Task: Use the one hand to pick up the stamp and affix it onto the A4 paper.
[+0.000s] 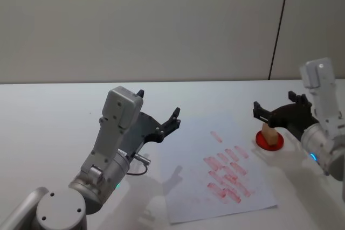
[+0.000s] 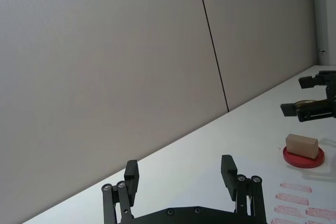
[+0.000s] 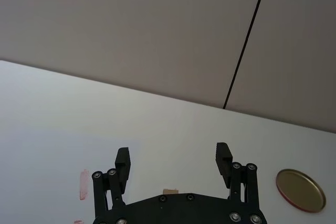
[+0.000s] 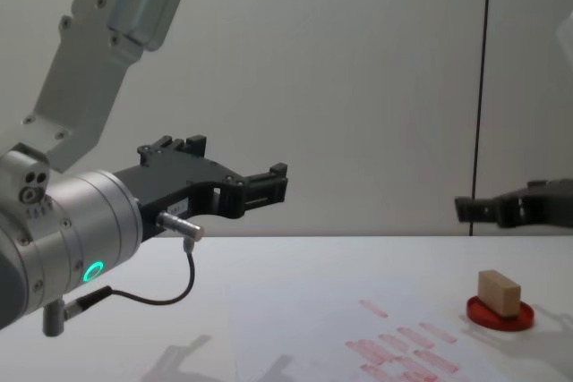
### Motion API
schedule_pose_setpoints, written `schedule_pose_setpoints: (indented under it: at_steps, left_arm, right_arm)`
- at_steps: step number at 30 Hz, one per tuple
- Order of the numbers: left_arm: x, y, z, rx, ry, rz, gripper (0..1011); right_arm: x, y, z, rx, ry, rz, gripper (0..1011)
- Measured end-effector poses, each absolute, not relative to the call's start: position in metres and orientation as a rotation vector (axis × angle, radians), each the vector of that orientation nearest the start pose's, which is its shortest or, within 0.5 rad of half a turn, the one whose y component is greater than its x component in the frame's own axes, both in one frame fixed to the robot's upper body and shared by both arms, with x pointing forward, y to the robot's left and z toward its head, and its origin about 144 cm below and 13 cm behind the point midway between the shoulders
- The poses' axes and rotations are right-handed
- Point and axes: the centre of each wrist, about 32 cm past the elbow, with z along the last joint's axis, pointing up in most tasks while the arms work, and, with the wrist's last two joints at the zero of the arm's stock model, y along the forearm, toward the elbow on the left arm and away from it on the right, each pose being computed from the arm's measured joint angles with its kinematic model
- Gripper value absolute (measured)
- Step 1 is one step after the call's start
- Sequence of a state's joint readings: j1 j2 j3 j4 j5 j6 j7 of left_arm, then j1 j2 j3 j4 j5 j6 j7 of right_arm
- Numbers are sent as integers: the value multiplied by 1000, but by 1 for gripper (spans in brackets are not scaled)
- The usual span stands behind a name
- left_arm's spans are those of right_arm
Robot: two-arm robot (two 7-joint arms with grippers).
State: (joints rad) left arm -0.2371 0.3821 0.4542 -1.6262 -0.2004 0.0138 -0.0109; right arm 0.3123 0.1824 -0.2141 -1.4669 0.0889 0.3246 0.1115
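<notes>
The stamp (image 1: 271, 134) is a small tan block standing on a flat red ink pad (image 1: 262, 143), to the right of the A4 paper (image 1: 188, 187), which carries rows of pinkish-red prints. My right gripper (image 1: 275, 105), the hand with the blue ring, moves open well above the height of the stamp without touching it. From the chest the stamp (image 4: 498, 292) stands well below that gripper (image 4: 483, 207). In the right wrist view the open gripper (image 3: 173, 161) frames a sliver of the stamp (image 3: 170, 190). My left gripper (image 1: 159, 104) is parked open, raised above the table left of the paper.
A round gold-coloured disc (image 3: 300, 198) lies flat on the white table (image 1: 48, 111) near the right gripper. The left arm's silver body (image 4: 81, 221) with its thin black cable rises at the near left. A grey wall closes the back.
</notes>
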Motion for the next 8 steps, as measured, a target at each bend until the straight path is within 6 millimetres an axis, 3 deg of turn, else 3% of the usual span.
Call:
schedule_pose_setpoints:
  at_steps: [8]
  left_arm:
    - [492, 198, 1204, 61, -268, 1124, 993]
  right_arm:
    - [527, -222, 1220, -184, -38, -1297, 1001]
